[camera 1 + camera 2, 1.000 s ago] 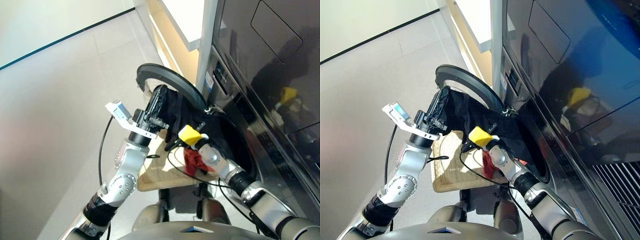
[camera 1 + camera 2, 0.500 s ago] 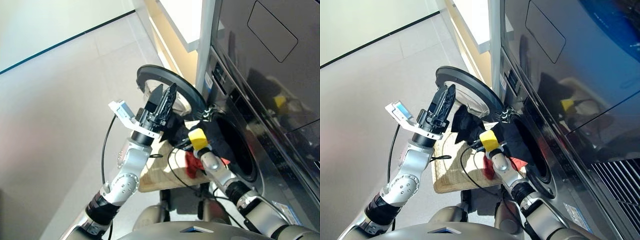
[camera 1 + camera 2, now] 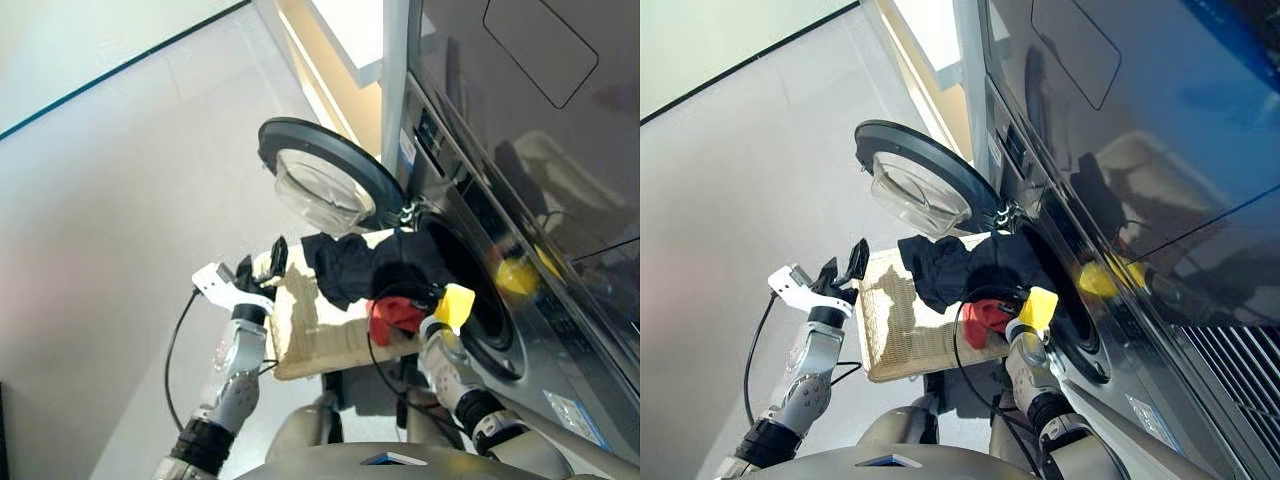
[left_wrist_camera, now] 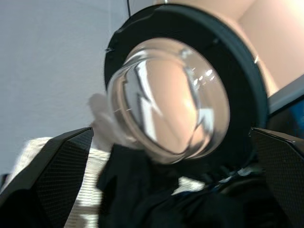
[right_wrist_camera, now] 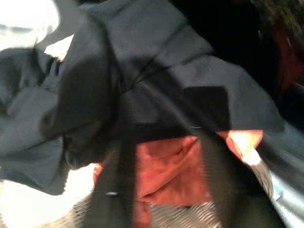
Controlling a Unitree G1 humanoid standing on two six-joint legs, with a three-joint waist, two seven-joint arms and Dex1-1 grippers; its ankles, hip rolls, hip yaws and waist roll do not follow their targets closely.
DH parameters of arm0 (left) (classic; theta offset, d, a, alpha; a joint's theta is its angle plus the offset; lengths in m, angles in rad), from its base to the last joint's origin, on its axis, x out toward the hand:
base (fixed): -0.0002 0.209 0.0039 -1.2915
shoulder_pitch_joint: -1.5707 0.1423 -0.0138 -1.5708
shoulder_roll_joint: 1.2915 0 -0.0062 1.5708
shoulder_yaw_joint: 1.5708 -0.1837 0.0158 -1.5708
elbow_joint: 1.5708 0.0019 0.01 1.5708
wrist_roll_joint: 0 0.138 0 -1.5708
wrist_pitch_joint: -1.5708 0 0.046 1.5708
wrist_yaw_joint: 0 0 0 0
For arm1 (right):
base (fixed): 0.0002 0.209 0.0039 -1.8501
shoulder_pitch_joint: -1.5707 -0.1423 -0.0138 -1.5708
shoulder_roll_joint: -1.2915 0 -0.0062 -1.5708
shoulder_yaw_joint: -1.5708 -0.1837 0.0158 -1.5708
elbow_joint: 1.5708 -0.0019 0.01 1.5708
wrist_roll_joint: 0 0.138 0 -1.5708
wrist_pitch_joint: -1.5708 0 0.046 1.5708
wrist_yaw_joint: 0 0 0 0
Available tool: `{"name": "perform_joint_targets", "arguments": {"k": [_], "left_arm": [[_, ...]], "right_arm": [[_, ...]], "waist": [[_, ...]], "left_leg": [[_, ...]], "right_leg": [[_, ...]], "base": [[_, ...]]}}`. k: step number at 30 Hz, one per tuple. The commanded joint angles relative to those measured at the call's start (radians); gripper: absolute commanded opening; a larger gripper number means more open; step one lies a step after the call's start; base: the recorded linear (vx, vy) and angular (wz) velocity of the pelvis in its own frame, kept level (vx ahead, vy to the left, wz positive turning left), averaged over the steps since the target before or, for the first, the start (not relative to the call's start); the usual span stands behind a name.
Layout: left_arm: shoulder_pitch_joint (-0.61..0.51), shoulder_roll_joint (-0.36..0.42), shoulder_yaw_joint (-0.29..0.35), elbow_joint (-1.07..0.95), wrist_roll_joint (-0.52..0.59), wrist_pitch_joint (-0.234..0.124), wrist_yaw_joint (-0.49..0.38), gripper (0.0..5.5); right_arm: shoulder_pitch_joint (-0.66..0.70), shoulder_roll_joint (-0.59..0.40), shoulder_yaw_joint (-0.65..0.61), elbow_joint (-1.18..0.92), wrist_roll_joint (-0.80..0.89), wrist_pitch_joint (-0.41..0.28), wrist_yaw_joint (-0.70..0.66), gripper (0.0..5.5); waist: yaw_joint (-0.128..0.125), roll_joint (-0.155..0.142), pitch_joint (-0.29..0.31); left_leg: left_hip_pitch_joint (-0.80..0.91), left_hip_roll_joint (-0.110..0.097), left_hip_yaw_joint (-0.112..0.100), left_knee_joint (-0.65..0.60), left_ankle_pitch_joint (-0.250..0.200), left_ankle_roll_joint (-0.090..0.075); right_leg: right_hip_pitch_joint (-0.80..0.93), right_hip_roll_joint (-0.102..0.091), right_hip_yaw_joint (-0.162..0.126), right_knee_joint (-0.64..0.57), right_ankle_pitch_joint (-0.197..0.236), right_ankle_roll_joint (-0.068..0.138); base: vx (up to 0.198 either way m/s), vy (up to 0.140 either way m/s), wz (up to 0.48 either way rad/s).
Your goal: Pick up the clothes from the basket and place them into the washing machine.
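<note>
The clothes [image 3: 375,265], a black bundle with a red piece [image 3: 395,315], lie draped from the far end of the cream wicker basket [image 3: 310,340] up to the mouth of the washing machine [image 3: 470,210]. Its round glass door [image 3: 320,180] stands swung open to the left. My left gripper [image 3: 270,262] is open and holds nothing, low at the basket's left rim, pointing toward the door. My right gripper [image 3: 418,302] sits against the red and black cloth below the drum opening. The right wrist view is filled with cloth [image 5: 156,109].
The basket rests in front of me on a low stand, close to the washer's front. Pale floor [image 3: 120,200] stretches to the left. A light wooden cabinet [image 3: 340,50] rises behind the open door.
My left gripper has let go of the black cloth and dropped down-left to the basket's rim. The bundle now lies over the basket and washer mouth. My right arm has sunk lower.
</note>
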Motion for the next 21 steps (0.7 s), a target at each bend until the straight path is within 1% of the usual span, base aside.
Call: {"name": "perform_joint_targets", "arguments": {"k": [1,2,3,4,5,6,8,10,11,13,14,16,18,19,21], "left_arm": [[-0.06,0.057,0.028,-0.025,0.112,-0.053,-0.012,5.5],[-0.06,0.057,0.028,-0.025,0.112,-0.053,-0.012,5.5],[-0.071,0.056,0.024,-0.017,0.131,-0.051,-0.005,5.5],[-0.096,0.055,0.016,-0.002,0.157,-0.055,0.009,5.5],[-0.096,0.055,0.017,-0.002,0.157,-0.055,0.009,5.5],[-0.121,0.049,0.014,0.013,0.178,-0.065,0.026,5.5],[-0.155,0.048,0.018,0.011,0.199,-0.073,0.05,5.5],[-0.182,0.041,0.014,0.028,0.218,-0.078,0.067,5.5],[-0.197,0.043,0.015,0.034,0.231,-0.081,0.082,5.5],[-0.227,0.044,0.019,0.045,0.243,-0.085,0.107,5.5],[-0.247,0.042,0.019,0.054,0.248,-0.086,0.121,5.5],[-0.276,0.042,0.016,0.063,0.259,-0.085,0.14,5.5],[-0.296,0.044,0.019,0.058,0.266,-0.088,0.157,5.5],[-0.305,0.045,0.018,0.056,0.269,-0.088,0.165,5.5],[-0.313,0.046,0.018,0.054,0.271,-0.09,0.174,5.5]], "right_arm": [[-0.149,-0.019,0.056,-0.052,-0.165,0.007,-0.002,5.5],[-0.149,-0.019,0.056,-0.052,-0.165,0.007,-0.002,5.5],[-0.172,-0.028,0.073,-0.047,-0.207,0.016,0.001,5.5],[-0.21,-0.038,0.092,-0.044,-0.249,0.022,-0.007,5.5],[-0.211,-0.038,0.092,-0.043,-0.249,0.022,-0.007,5.5],[-0.249,-0.045,0.098,-0.043,-0.276,0.024,-0.022,5.5],[-0.296,-0.058,0.104,-0.05,-0.312,0.027,-0.037,5.5],[-0.341,-0.061,0.107,-0.023,-0.331,0.029,-0.053,5.5],[-0.368,-0.066,0.111,-0.021,-0.349,0.031,-0.06,5.5],[-0.413,-0.079,0.119,-0.024,-0.37,0.033,-0.071,5.5],[-0.438,-0.083,0.12,-0.019,-0.369,0.035,-0.076,5.5],[-0.478,-0.088,0.121,-0.012,-0.362,0.038,-0.078,5.5],[-0.519,-0.094,0.115,0.013,-0.363,0.043,-0.086,5.5],[-0.55,-0.096,0.115,0.043,-0.368,0.049,-0.091,5.5],[-0.598,-0.1,0.118,0.086,-0.387,0.061,-0.106,5.5]], "waist": [[0.017,-0.031,0.074],[0.017,-0.031,0.074],[0.019,-0.033,0.087],[0.022,-0.038,0.115],[0.022,-0.038,0.114],[0.027,-0.038,0.137],[0.027,-0.042,0.159],[0.028,-0.049,0.166],[0.03,-0.051,0.173],[0.029,-0.061,0.178],[0.03,-0.063,0.184],[0.028,-0.069,0.185],[0.029,-0.069,0.188],[0.032,-0.068,0.189],[0.039,-0.066,0.19]], "left_leg": [[-0.098,-0.035,-0.005,0.04,0.035,0.001],[-0.098,-0.035,-0.005,0.04,0.034,0.001],[-0.12,-0.034,-0.009,0.059,0.032,0.002],[-0.163,-0.032,-0.014,0.093,0.026,0.003],[-0.164,-0.032,-0.014,0.094,0.026,0.003],[-0.206,-0.026,-0.029,0.131,-0.005,-0.002],[-0.287,-0.024,-0.039,0.194,-0.02,-0.001],[-0.35,-0.02,-0.052,0.238,-0.038,0.001],[-0.389,-0.015,-0.057,0.272,-0.048,0.003],[-0.461,-0.008,-0.073,0.337,-0.073,0.012],[-0.5,-0.002,-0.081,0.375,-0.087,0.017],[-0.561,0.001,-0.094,0.426,-0.104,0.022],[-0.608,0.003,-0.105,0.466,-0.119,0.023],[-0.631,-0.001,-0.111,0.487,-0.124,0.025],[-0.659,-0.001,-0.119,0.497,-0.131,0.024]], "right_leg": [[-0.04,-0.038,-0.019,0.088,-0.056,0.083],[-0.04,-0.038,-0.019,0.089,-0.056,0.083],[-0.058,-0.041,-0.023,0.103,-0.059,0.081],[-0.096,-0.045,-0.029,0.133,-0.066,0.077],[-0.097,-0.045,-0.029,0.134,-0.066,0.077],[-0.133,-0.045,-0.028,0.172,-0.098,0.079],[-0.202,-0.049,-0.032,0.226,-0.116,0.071],[-0.256,-0.051,-0.033,0.265,-0.133,0.066],[-0.292,-0.053,-0.034,0.298,-0.142,0.064],[-0.354,-0.054,-0.036,0.359,-0.169,0.055],[-0.395,-0.059,-0.039,0.405,-0.183,0.051],[-0.446,-0.062,-0.041,0.458,-0.206,0.047],[-0.491,-0.067,-0.041,0.512,-0.226,0.048],[-0.514,-0.068,-0.044,0.534,-0.233,0.046],[-0.545,-0.071,-0.043,0.558,-0.247,0.044]], "base": [[0.0,0.0,0.0],[-0.054,-0.038,0.089],[-0.057,-0.036,0.11],[-0.057,-0.036,0.143],[0.0,0.0,0.0],[0.038,-0.04,0.175],[-0.015,-0.053,0.245],[-0.029,-0.062,0.349],[-0.024,-0.059,0.348],[-0.013,-0.05,0.284],[-0.002,-0.047,0.259],[0.007,-0.038,0.275],[0.02,-0.023,0.326],[0.024,-0.012,0.285],[0.026,-0.013,0.216]]}}
